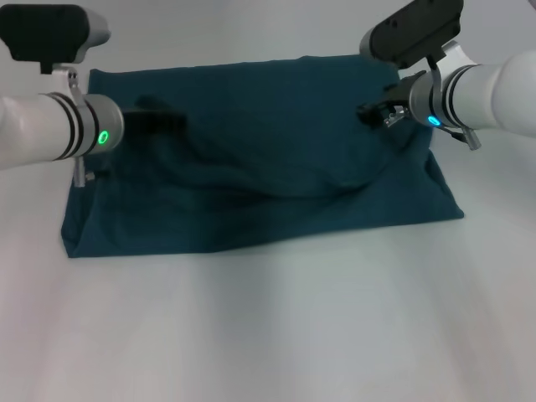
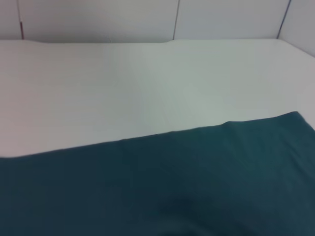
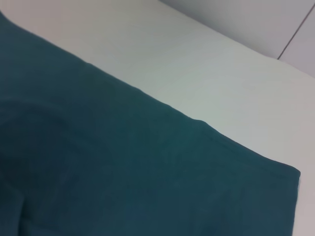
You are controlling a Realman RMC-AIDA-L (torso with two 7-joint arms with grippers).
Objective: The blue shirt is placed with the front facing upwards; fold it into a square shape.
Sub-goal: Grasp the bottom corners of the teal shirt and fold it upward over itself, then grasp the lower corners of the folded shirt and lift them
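The large dark teal-blue cotton shirt (image 1: 268, 167) lies spread as a wide, rumpled rectangle on the pale grey surface (image 1: 276, 335), plain side up; a soft ridge of cloth runs across its middle; the left gripper (image 1: 163, 121) hovers over the shirt's left part, blurred, so whether it is clenched I cannot tell; the right gripper (image 1: 374, 113) hangs above the shirt's right far part, its state likewise unclear; both wrist views show the shirt's edge against the surface.
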